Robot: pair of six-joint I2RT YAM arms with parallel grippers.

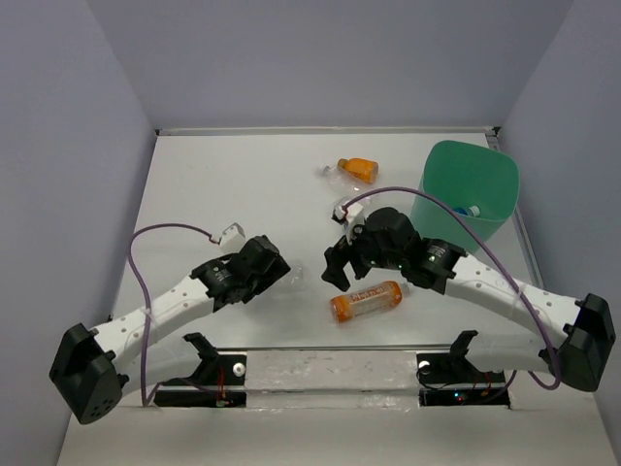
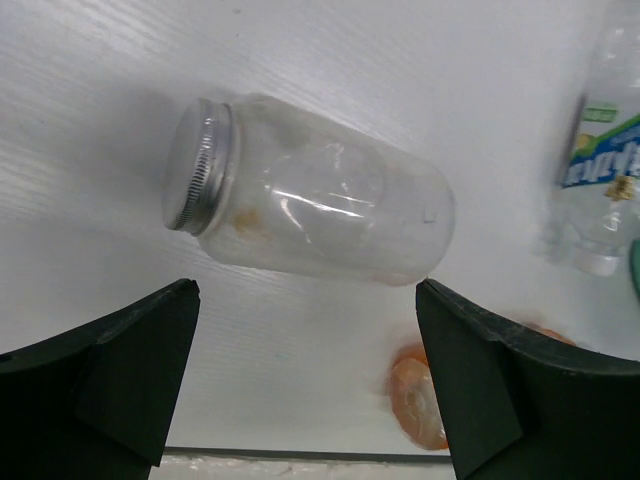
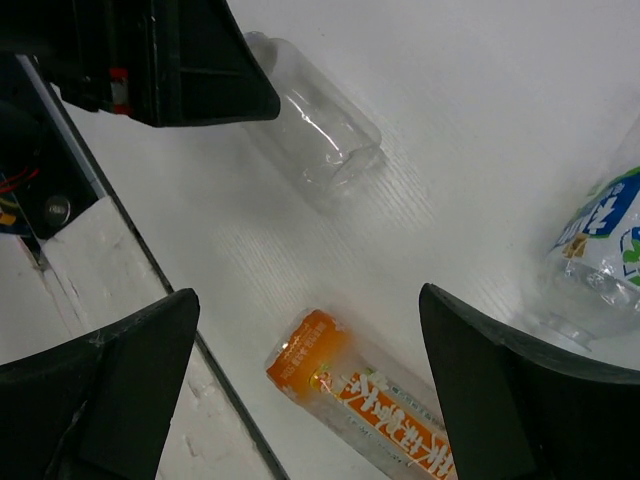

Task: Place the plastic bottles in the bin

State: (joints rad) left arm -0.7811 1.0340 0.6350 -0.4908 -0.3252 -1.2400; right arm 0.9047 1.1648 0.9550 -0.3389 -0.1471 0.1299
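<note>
**Both grippers open, bottles still on the table**

The right gripper [image 3: 308, 300] hangs wide open over the orange bottle [image 3: 360, 395], which lies on its side on the table [image 3: 480, 120], well apart from the bin [image 1: 466, 184]. The left gripper [image 2: 307, 300], also open and empty, faces a clear jar [image 2: 310, 205]. The bottle looks light, thin-walled and slick, so it is likely to roll or dent. Grip it across the labelled middle.

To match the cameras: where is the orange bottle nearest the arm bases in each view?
Top external: the orange bottle lies lower centre, near the front edge.
Left wrist: its orange end shows at bottom right.
Right wrist: bottom centre.
Shared landmark: the clear jar.
</note>
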